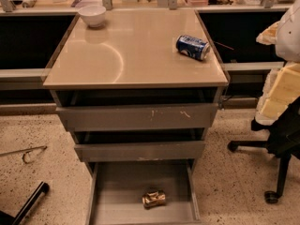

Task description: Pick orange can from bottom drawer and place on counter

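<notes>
The orange can lies on the floor of the open bottom drawer, untouched; the gripper is partly in view at the right edge, open. The step in hand looks like the reach; next comes a descent into the drawer onto the can, before any lift to the counter.

The orange can, shiny golden-orange with a lumpy, dented outline, lay on the flat floor of the bottom drawer, slightly right of centre and apart from the walls. That grey tray stood pulled open. Above, the counter was a glossy beige slab. The gripper was partly in view at the right edge.
</notes>
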